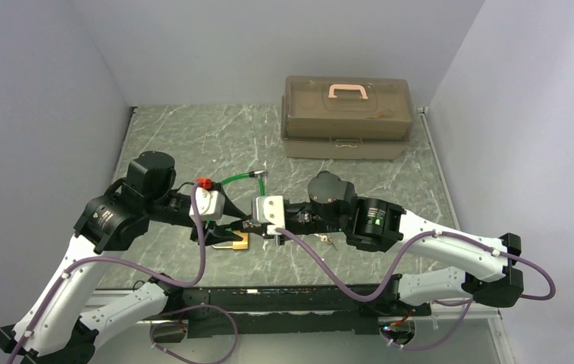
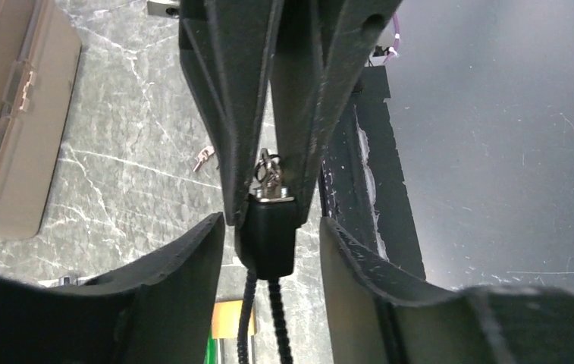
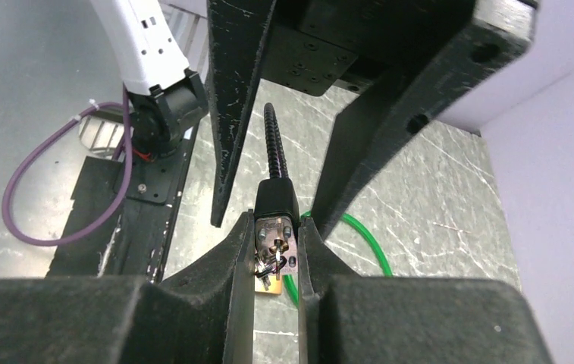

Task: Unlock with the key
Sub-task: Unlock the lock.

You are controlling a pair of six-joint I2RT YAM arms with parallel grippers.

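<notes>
The key (image 3: 271,260) is up off the table (image 1: 192,144), in the middle where the two arms meet. It is a tiny silver key with a few more like it hanging in a bunch. Its long side runs in line with the black lock (image 3: 274,199), along the line from one arm to the other. Its tip points at the metal end of that lock, toward the left arm. It looks pushed into the lock, but it is too small to be sure.

The right gripper (image 3: 274,227) is squeezed nearly closed, with its two fingers pressed on the sides of the black lock right at its metal end.

The left gripper (image 2: 272,227) is about half open. Its fingers sit on each side of the black lock with a gap on both sides, gripping nothing.

A black cord (image 3: 272,140) runs out of the lock's far end. A brass padlock (image 1: 235,243) lies on the table just below the grippers, and a green cord (image 3: 359,243) lies near.
</notes>
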